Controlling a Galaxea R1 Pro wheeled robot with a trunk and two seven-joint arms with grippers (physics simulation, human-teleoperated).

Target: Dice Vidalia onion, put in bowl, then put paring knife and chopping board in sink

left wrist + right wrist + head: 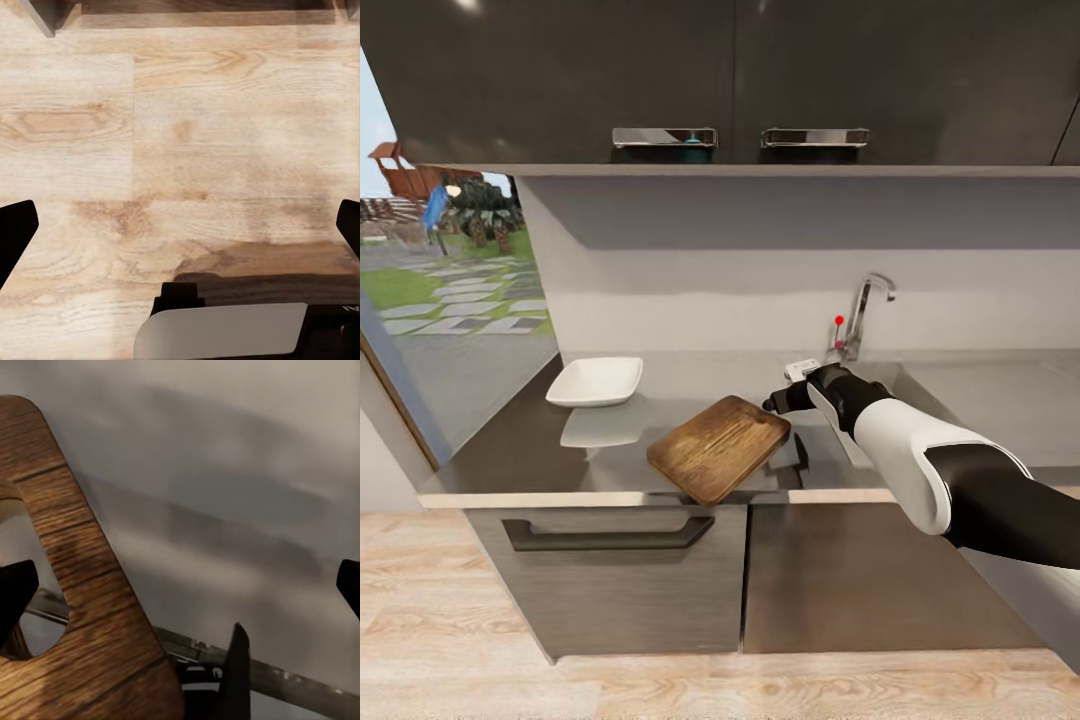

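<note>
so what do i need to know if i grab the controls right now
Left gripper: open, holding nothing, pointing down at the wood floor.
Right gripper: fingers wide apart, at the chopping board's corner by the slot hole; no firm grip evident.
Chopping board: tilted, its near corner past the countertop front edge, left of the sink.
Bowl: on the countertop further left; contents too small to tell.
Done: dicing can't be confirmed here.
Left: secure the board and put it in the sink, then check on the paring knife.
</note>
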